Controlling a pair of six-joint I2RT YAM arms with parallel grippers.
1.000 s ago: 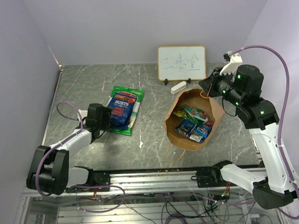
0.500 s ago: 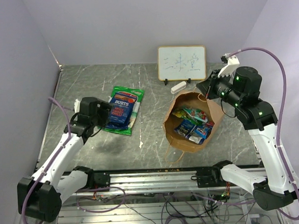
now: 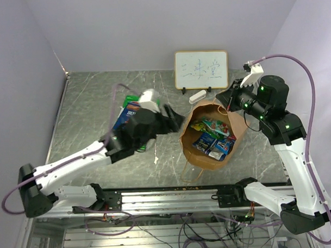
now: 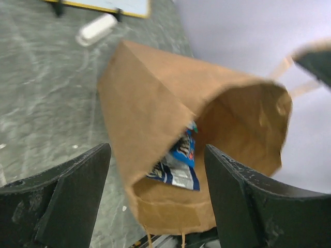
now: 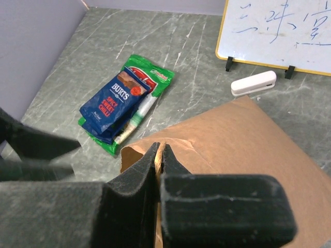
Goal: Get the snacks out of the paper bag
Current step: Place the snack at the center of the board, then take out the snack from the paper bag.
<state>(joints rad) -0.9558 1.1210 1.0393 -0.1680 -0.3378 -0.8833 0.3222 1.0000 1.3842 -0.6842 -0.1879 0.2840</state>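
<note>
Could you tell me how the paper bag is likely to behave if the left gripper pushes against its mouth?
Probably floppy: the paper bag has thin, creased walls and an uneven mouth, so a push from the open left gripper would likely crumple it. It seems light, holding only small snacks. The right gripper, shut on its handle, should limit tipping.

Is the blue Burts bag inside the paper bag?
No, the blue Burts bag lies on the green packet out on the table, beside the paper bag.
</note>
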